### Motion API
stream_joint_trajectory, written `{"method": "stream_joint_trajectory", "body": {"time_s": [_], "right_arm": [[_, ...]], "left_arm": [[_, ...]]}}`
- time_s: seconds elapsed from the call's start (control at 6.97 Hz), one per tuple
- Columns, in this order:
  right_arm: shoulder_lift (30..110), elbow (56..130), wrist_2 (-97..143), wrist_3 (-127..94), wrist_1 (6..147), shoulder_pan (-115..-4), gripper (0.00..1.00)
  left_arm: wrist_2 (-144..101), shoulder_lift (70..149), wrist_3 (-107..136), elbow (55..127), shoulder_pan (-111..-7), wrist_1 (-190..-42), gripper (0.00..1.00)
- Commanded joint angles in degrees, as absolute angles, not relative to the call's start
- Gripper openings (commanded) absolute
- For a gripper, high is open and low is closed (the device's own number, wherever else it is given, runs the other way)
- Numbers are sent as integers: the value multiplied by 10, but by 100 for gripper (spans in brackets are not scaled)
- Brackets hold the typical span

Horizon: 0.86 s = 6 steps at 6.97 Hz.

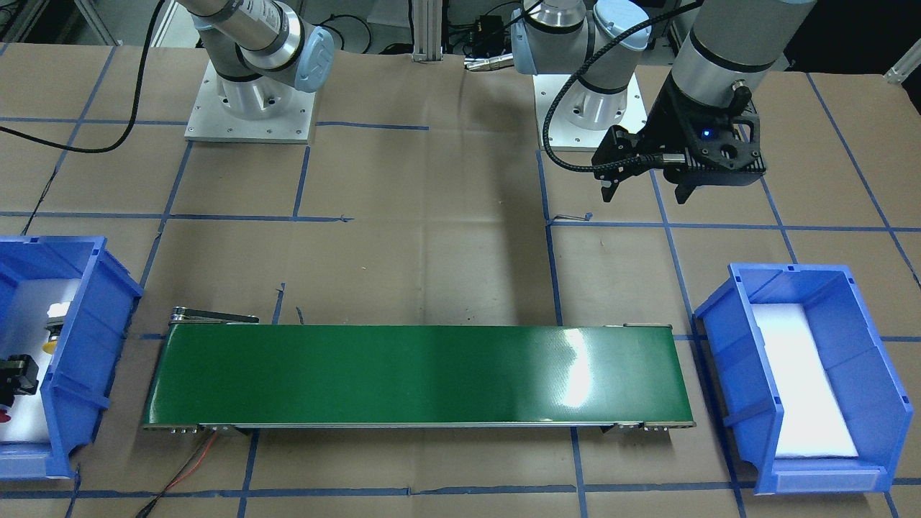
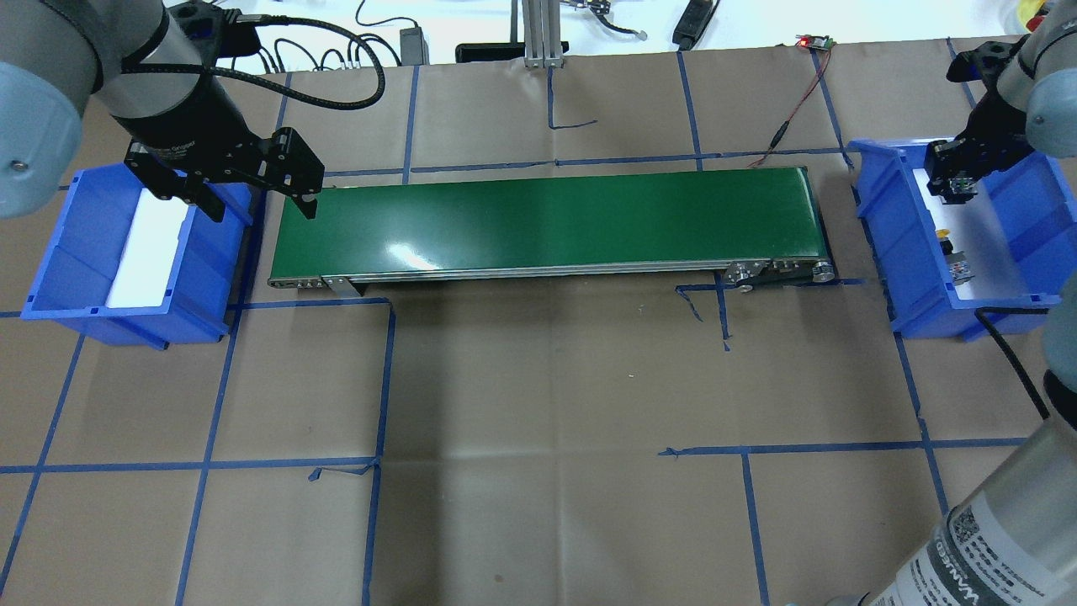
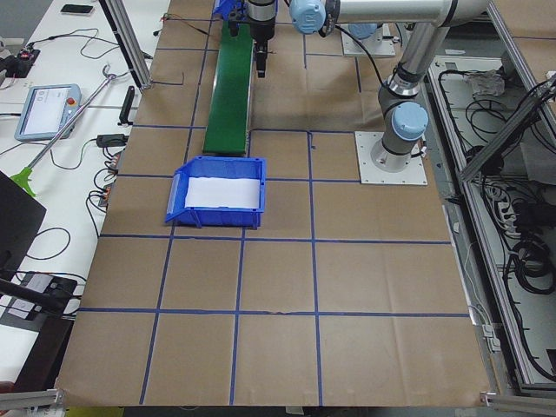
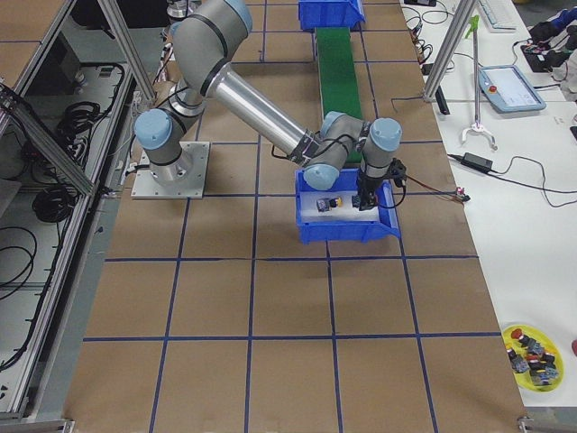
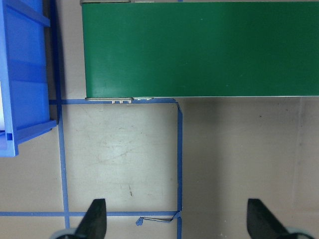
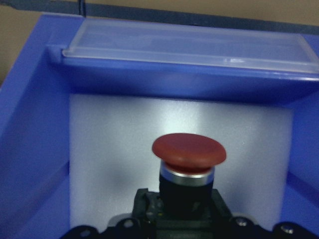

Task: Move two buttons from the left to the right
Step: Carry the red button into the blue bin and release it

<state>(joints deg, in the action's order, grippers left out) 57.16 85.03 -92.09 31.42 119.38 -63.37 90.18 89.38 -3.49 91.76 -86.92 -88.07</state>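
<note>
Here, your right gripper (image 2: 951, 181) is pinched on the red button (image 6: 188, 152). In the right wrist view the fingers close on the button's black body at 6 o'clock. The red cap points ahead toward the clear label strip (image 6: 189, 42) on the end wall at 12 o'clock. You cannot tell from these views whether the button touches the white foam pad (image 6: 109, 149) beneath it.

Both buttons are inside the right bin (image 2: 883, 227), which sits at 3 o'clock in the overhead view. The yellow button (image 1: 54, 329) lies on its side on that pad. It is apart from the gripper, at 6 o'clock from it in the overhead view.

Your left gripper (image 5: 178, 221) is spread wide with nothing between its fingers. It hangs above the brown table paper (image 2: 547, 421) and a corner of the blue tape lines (image 5: 179, 149). In the left wrist view the end of the green belt (image 2: 547, 223) fills 12 o'clock, and a wall of the left bin (image 2: 67, 252) shows at 10 o'clock.

In the overhead view the left bin sits at 9 o'clock and holds a white pad (image 2: 147, 252). The belt runs between the two bins from 9 to 3 o'clock.
</note>
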Motion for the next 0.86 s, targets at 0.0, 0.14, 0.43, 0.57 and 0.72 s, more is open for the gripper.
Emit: {"method": "stream_joint_trajectory", "body": {"time_s": [0.0, 0.14, 0.43, 0.57, 0.72], "right_arm": [[561, 853, -924, 316, 1208, -634, 6], [561, 853, -926, 316, 1208, -634, 27], [566, 848, -920, 313, 1206, -634, 100], [569, 848, -920, 312, 1206, -634, 100], [576, 846, -921, 311, 1206, -634, 100]], "left_arm": [[902, 894, -35, 918, -869, -881, 100], [902, 894, -34, 918, -869, -881, 100], [902, 894, -35, 918, -869, -881, 100], [902, 894, -34, 918, -869, -881, 100], [902, 894, -34, 918, -869, -880, 100]]}}
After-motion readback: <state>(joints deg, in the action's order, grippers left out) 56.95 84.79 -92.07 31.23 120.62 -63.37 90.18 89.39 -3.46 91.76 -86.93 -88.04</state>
